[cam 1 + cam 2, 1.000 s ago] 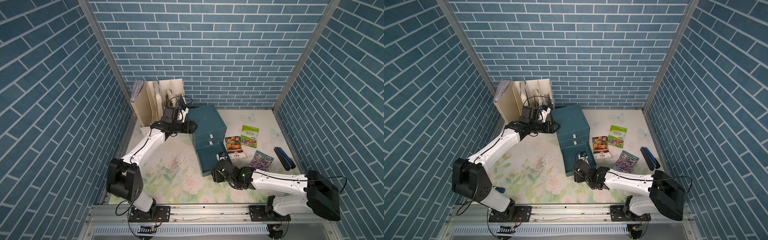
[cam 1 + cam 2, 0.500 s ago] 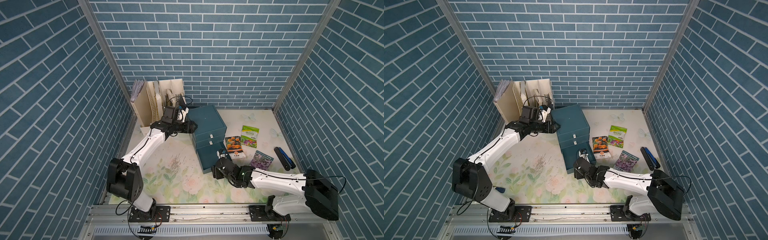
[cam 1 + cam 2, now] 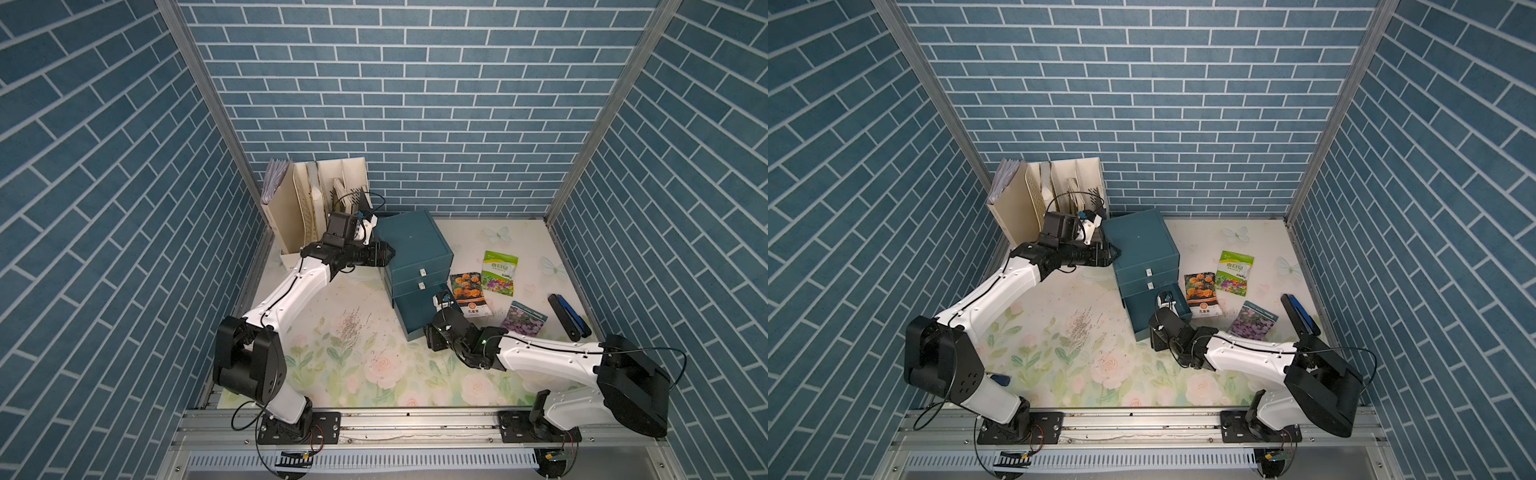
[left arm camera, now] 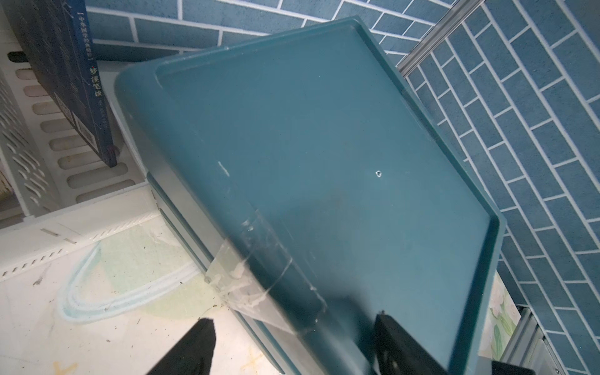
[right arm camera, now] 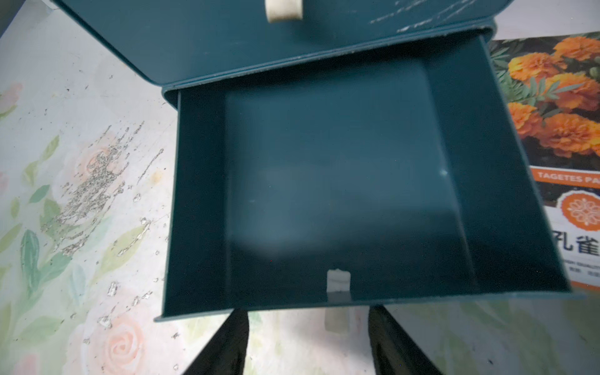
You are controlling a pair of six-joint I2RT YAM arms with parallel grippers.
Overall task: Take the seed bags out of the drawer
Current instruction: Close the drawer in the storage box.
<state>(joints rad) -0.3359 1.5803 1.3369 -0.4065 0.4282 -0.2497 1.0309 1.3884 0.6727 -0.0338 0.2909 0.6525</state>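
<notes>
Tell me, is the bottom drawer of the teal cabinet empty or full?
Empty. The right wrist view shows the open drawer with a bare floor; in a top view three seed bags lie on the mat.

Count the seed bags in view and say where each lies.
3, all on the mat beside the cabinet: the orange marigold bag nearest the open drawer, the green-white bag beside it, the purple bag nearer the front. The drawer holds none.

Teal cabinet (image 3: 411, 245); teal drawer (image 5: 337, 194) with a white tab (image 5: 338, 285). The marigold bag (image 3: 468, 291) is orange above a white strip, the mixed bag (image 3: 498, 272) green and white, the third bag (image 3: 523, 318) purple. Pastel roses and green leaves cover the tabletop (image 3: 353, 353). The walls (image 3: 415, 104) are blue brick with white lines.
</notes>
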